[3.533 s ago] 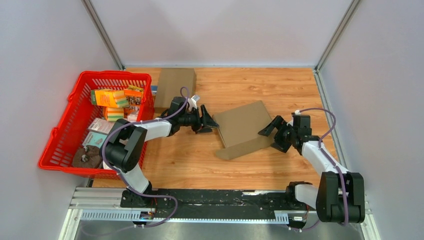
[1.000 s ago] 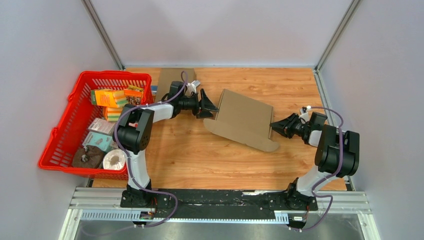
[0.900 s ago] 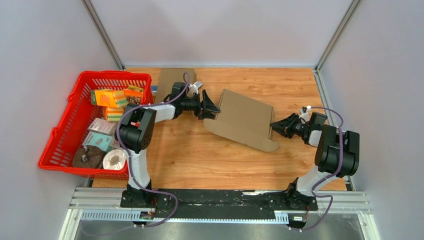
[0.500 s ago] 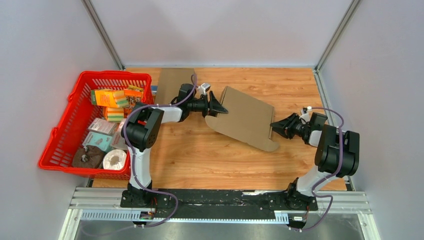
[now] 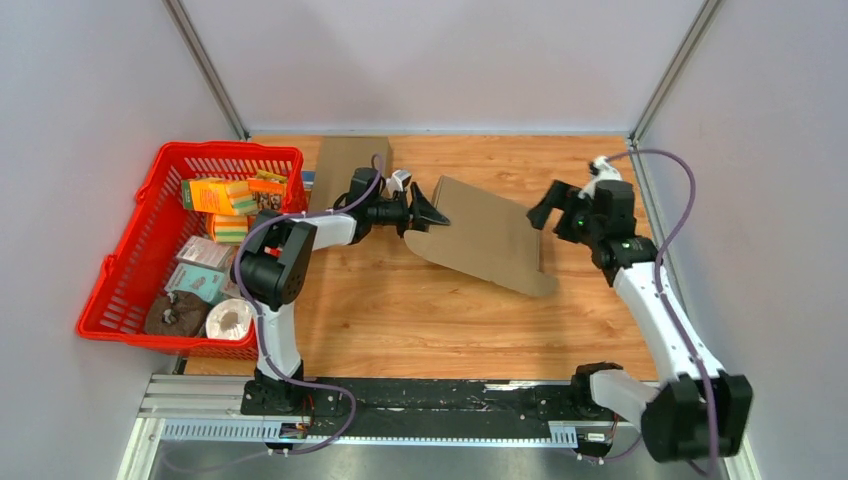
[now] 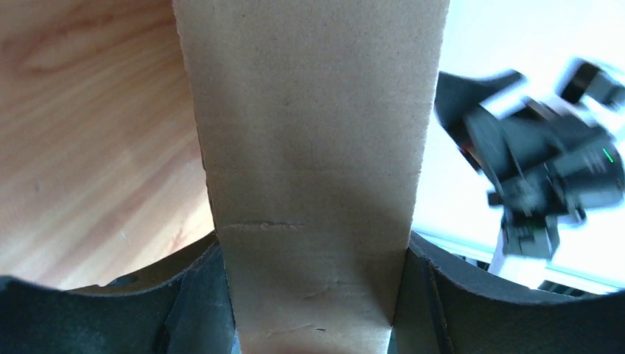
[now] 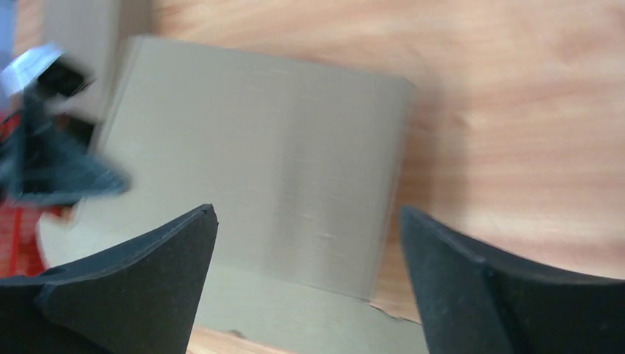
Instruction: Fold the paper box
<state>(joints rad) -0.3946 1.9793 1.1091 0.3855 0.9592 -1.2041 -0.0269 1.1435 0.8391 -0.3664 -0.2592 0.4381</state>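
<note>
**Left gripper** (image 5: 428, 213): jaws partly open, clamping the left edge of the paper box (image 5: 485, 235). In the left wrist view a strip of the box (image 6: 313, 147) runs straight out from between the two dark fingers (image 6: 199, 295), which press on it from either side.

**Right gripper** (image 5: 550, 212): jaws spread wide and holding nothing. It hangs near the far right corner of the box. In the right wrist view both fingertips (image 7: 184, 243) stand well apart with the flat brown panel (image 7: 250, 162) and bare table (image 7: 516, 110) between and beyond them. Neither fingertip touches the box.

**Paper box**: unprinted brown box in the middle of the table (image 5: 400, 320). Its long axis runs left to right, the right end slanting somewhat toward the near side. The clamped left end points at the left arm. A flap with a rounded corner runs along the near edge. The far right corner lies below the right gripper.

**Surroundings**: a second cardboard box lies at the far left, beside a red basket (image 5: 120, 290) that holds assorted packages.
</note>
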